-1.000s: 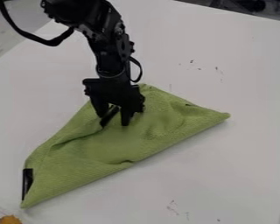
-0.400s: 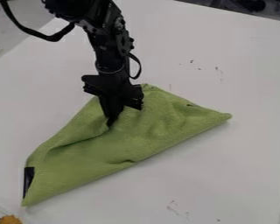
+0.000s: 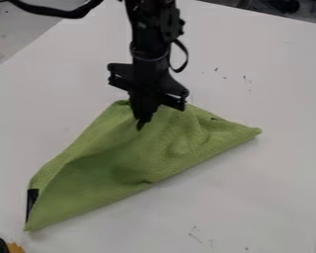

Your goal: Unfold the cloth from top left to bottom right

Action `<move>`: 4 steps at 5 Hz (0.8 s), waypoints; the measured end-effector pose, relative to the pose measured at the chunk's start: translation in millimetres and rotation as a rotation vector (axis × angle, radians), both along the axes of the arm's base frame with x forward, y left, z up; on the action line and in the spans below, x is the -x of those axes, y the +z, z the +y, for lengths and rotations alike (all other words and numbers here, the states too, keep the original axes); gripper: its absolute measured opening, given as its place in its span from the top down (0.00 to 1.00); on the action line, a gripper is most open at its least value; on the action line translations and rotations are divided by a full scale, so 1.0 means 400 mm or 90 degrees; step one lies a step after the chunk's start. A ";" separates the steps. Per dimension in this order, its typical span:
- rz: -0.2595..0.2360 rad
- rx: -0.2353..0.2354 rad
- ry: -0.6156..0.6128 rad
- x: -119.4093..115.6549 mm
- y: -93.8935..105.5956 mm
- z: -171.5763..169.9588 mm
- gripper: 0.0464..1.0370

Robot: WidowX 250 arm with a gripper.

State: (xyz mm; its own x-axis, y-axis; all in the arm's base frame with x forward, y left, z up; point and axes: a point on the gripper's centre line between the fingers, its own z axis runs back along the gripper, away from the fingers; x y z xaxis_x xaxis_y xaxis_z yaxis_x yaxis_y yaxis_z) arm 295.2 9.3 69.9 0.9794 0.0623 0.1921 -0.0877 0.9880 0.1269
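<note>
The gripper (image 3: 140,121) hangs over the upper part of the green cloth (image 3: 108,170), its fingers shut on a pinch of the fabric. Cloth slopes down from the fingertips in a raised, tented fold, with a shaded hollow toward the lower left. The cloth lies folded as a rough triangle; its long edge runs from the lower left corner to the right corner. A black patch (image 3: 31,203) shows at its left end.
The white table (image 3: 253,197) carries small dark marks at the upper right and near the bottom. An orange and black object (image 3: 14,247) sits at the bottom left edge. Dark items stand beyond the table at the top right.
The gripper's fingers have come together on the cloth, and the gripper has moved up and slightly right. Fabric beneath it has risen with it, while the cloth's outer corners have hardly shifted.
</note>
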 end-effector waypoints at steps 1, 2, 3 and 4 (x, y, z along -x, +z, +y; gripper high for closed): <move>-0.026 0.018 0.019 0.056 0.011 -0.098 0.99; -0.009 0.048 0.040 0.109 -0.017 -0.169 0.99; -0.002 0.060 0.030 0.158 -0.044 -0.238 0.99; 0.000 0.076 0.024 0.194 -0.071 -0.291 0.99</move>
